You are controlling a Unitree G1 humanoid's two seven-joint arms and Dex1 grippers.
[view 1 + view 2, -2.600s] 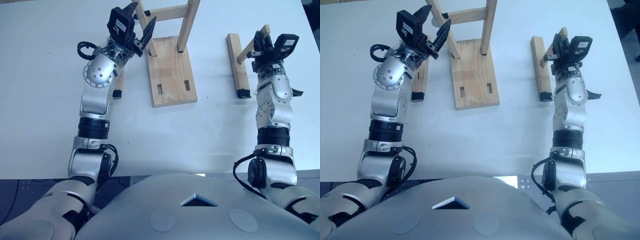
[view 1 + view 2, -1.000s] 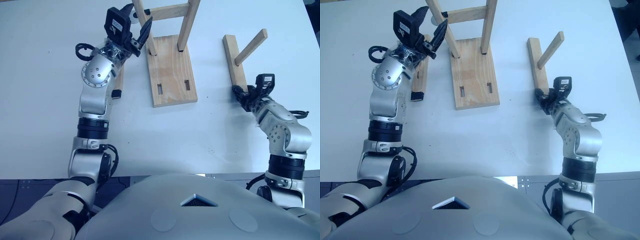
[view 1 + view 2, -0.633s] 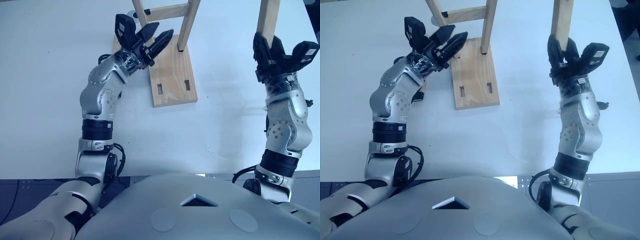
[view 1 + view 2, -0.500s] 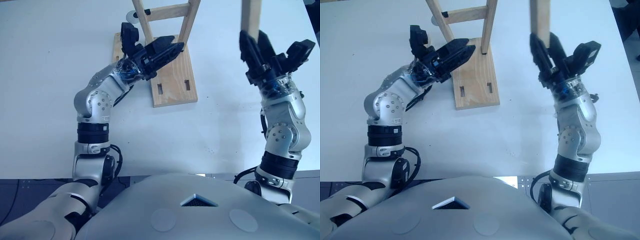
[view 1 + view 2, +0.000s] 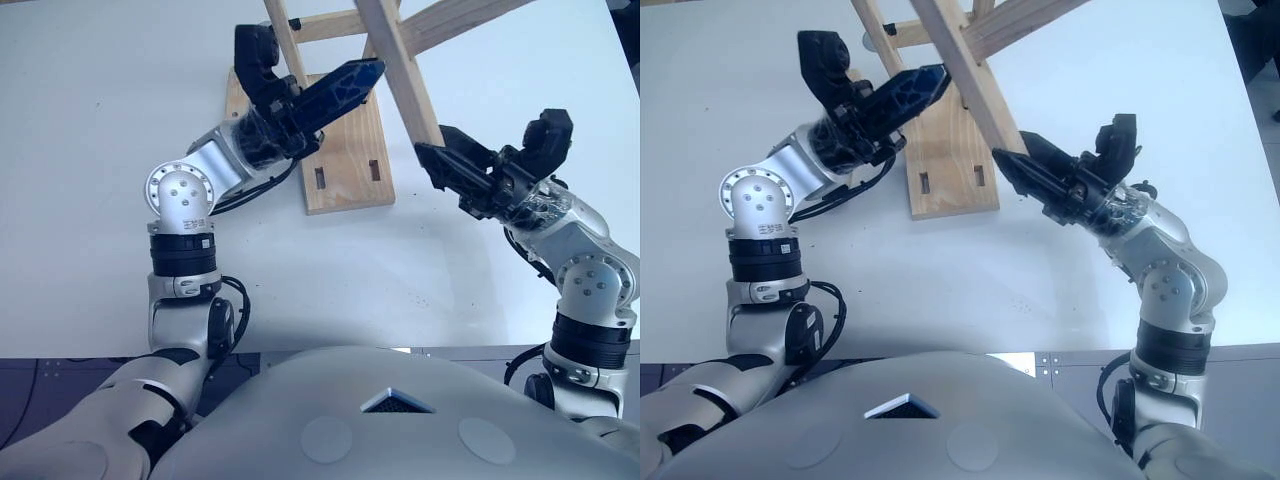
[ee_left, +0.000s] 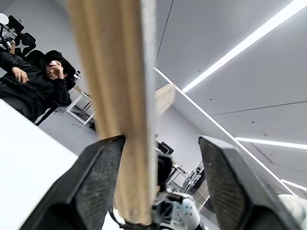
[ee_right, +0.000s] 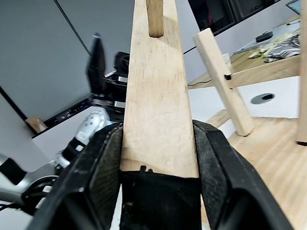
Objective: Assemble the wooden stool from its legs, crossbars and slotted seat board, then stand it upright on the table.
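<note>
Wooden stool leg [image 5: 398, 70] held tilted over the seat board [image 5: 345, 165].
Left end effector [image 5: 340, 88] stands wide, the leg between its fingers; the board lies flat on the counter [image 5: 100, 150]; right end effector [image 5: 438, 158] grips the leg's lower end.

- pale rectangular wooden seat board [image 5: 345, 150]: lies flat; its two near slots [image 5: 320, 178] are unfilled.
- pale square wooden standing leg [image 5: 285, 35]: rises from the seat board's far end, joined to a thin wooden crossbar [image 5: 325, 24].
- pale wooden raised leg [image 5: 405, 75]: slants in the air over the seat board's right edge, with a side bar [image 5: 470, 15] branching off rightwards.
</note>
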